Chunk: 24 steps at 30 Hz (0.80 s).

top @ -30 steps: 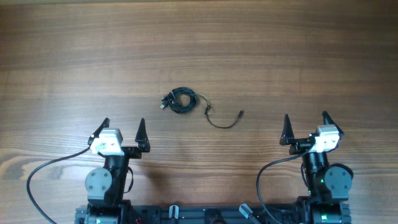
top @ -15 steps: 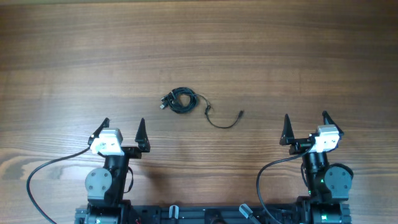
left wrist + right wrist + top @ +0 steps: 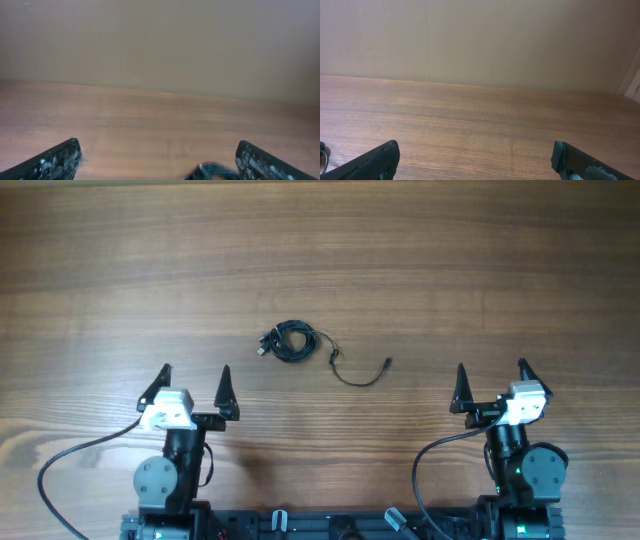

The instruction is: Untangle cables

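In the overhead view a small black tangle of cables (image 3: 288, 341) lies on the wooden table near the middle. A loose thin black strand (image 3: 358, 372) curves just right of it, a small plug at its far right tip. My left gripper (image 3: 193, 383) is open and empty, below and left of the tangle. My right gripper (image 3: 490, 380) is open and empty, well right of the strand. In the left wrist view the tangle (image 3: 212, 171) shows blurred at the bottom edge, near the right finger of the gripper (image 3: 157, 162). The right wrist view shows open fingers (image 3: 475, 160) and a strand tip (image 3: 322, 156) at far left.
The wooden table (image 3: 480, 270) stretches far behind the cables. Thick black arm cables (image 3: 80, 450) run at the near edge beside the arm bases. A plain wall (image 3: 480, 40) stands beyond the table's far edge.
My left gripper has risen slightly. The cables and the right arm have not moved.
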Motion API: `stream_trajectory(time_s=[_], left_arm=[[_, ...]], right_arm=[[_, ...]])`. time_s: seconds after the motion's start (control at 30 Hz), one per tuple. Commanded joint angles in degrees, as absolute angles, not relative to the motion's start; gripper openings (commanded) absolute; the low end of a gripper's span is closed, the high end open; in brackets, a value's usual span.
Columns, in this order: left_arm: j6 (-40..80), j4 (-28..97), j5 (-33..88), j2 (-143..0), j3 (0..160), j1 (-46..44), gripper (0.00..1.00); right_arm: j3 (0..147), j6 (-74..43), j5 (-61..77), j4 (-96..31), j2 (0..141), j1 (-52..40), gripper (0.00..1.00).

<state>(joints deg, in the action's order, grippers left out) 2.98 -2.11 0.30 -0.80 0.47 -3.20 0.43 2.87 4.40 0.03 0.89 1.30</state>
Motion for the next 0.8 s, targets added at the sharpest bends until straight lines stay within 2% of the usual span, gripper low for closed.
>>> stream_trajectory(time_s=[0.0,0.17,0.37,0.43,0.53,0.73,0.77], left_arm=[[1.69,-13.17,0.75,-0.38,0.43,-2.70,1.00],[1.72,-2.96,2.15,-5.50,10.46,-2.72,1.00],[1.76,15.05,8.75,-34.39,37.89,-2.83,1.00],[1.98,25.45,10.74,-50.19,51.59,-4.62,1.00],[2.17,33.67,10.94,-64.36,61.58,-9.52,1.00],[2.13,29.76,24.69,-89.25,63.05,-21.30,1.00],[2.13,29.80,24.32,-91.37,63.05,-21.80,0.88]], right_arm=[[0.30,2.98,3.40,0.14,0.21,1.48,1.00],[0.30,2.98,3.40,0.14,0.21,1.48,1.00],[0.30,2.98,3.40,0.14,0.21,1.48,1.00],[0.30,2.98,3.40,0.14,0.21,1.48,1.00],[0.30,2.98,3.40,0.14,0.21,1.48,1.00],[0.30,2.98,3.40,0.14,0.21,1.48,1.00],[0.30,2.98,3.40,0.14,0.21,1.48,1.00]])
